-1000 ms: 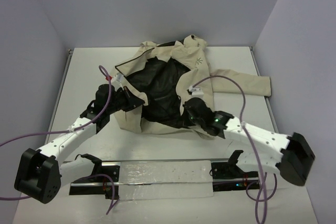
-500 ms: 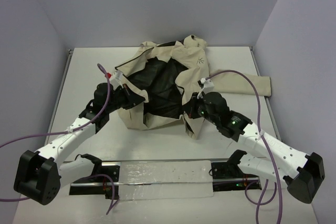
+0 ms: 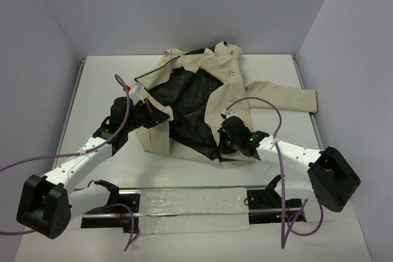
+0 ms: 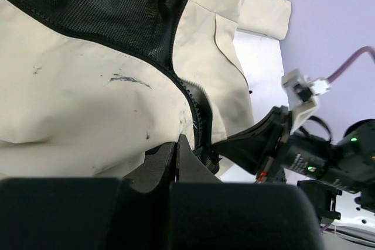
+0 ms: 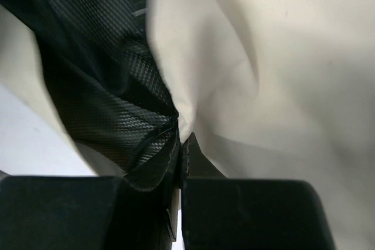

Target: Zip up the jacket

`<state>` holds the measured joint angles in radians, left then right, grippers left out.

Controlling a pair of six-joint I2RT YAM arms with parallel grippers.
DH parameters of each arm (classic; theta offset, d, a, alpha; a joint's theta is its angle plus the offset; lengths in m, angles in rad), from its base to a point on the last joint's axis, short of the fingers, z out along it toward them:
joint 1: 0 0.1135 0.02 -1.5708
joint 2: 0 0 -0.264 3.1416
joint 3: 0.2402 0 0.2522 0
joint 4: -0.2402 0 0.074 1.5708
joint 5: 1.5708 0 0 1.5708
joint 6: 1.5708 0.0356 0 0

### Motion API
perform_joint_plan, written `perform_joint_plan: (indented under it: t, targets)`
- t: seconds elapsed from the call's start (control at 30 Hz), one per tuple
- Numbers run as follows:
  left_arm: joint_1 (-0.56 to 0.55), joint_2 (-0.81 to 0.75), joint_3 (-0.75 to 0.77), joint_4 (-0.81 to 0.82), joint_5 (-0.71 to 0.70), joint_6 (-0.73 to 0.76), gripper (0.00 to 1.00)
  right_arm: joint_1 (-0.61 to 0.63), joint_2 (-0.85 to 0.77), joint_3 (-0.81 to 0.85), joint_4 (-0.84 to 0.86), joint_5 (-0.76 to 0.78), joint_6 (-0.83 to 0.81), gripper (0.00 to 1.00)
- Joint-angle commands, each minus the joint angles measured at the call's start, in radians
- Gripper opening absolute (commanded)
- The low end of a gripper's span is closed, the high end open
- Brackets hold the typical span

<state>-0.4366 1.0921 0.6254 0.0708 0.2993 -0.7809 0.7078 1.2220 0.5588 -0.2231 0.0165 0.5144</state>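
Observation:
The beige jacket lies open in the middle of the table, its black mesh lining showing. A small dark logo is on the right chest. My left gripper is shut on the left front panel near its dark zipper edge; it also shows in the left wrist view. My right gripper is shut on the right front panel's lower edge, where beige cloth and lining meet. The two grippers hold the bottom corners a short way apart.
The right sleeve stretches toward the table's right edge. A black rail with a clear plate runs along the near edge between the arm bases. Purple cables loop over both arms. Walls close in on three sides.
My right gripper swung up and right with the right panel, then came back down and left, laying that panel's hem lower on the table. The left arm barely moved.

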Motion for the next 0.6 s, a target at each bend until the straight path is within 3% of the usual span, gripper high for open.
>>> perform_joint_plan:
  t: [0.0,0.17,0.37,0.57]
  targets:
    - [0.004,0.006,0.033,0.030,0.011,0.011,0.00,-0.004,-0.024,0.001,0.064,-0.001,0.016,0.02]
    - [0.004,0.010,0.032,0.035,0.013,0.009,0.00,-0.005,-0.039,0.017,0.049,0.006,0.012,0.07]
    - [0.004,0.010,0.030,0.038,0.016,0.006,0.00,-0.005,-0.072,0.020,0.036,0.005,0.012,0.20]
    - [0.005,0.012,0.028,0.044,0.018,0.005,0.00,-0.004,-0.079,0.020,0.028,0.011,0.010,0.22]
